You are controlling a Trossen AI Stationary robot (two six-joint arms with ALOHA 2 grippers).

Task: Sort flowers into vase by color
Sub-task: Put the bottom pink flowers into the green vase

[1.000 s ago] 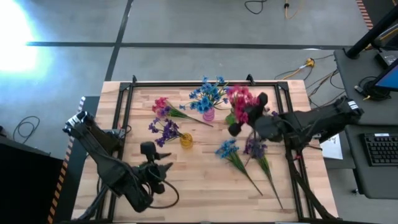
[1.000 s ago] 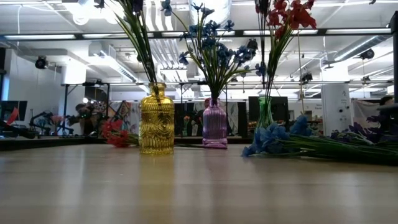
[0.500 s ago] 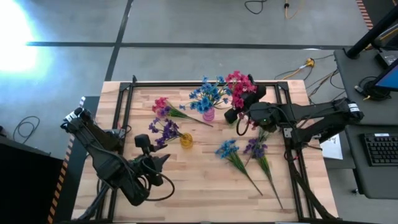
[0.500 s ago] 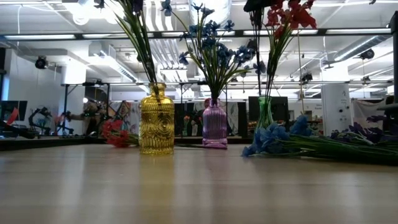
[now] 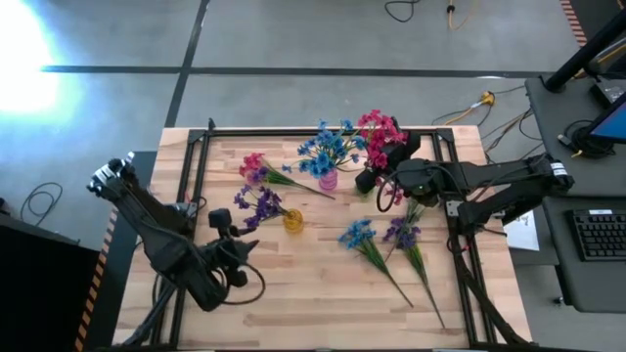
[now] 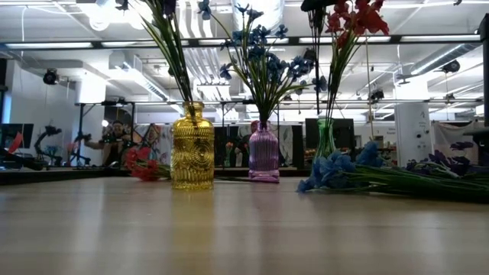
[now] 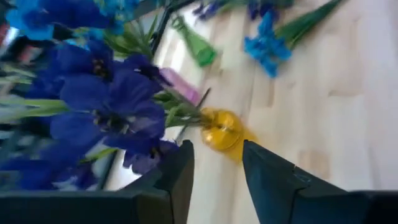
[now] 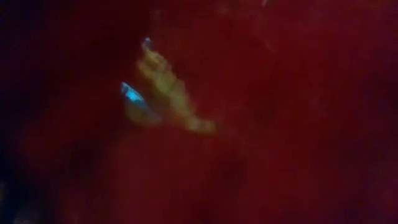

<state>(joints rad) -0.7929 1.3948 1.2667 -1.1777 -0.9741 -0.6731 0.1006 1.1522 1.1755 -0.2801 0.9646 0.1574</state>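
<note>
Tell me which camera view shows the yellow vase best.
The low view: the yellow vase stands whole, side-on, stems rising from it. The high view shows only its top under purple blooms; the left wrist view shows it tilted, partly hidden; the right wrist view shows none.

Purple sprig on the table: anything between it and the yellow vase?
Yes. The blue sprig lies on the table between the purple sprig and the yellow vase; a high carry would likely clear it.

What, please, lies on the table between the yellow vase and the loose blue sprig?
Nothing: in the high view the wood between the yellow vase and the loose blue sprig is bare. The left wrist view shows the same.
</note>
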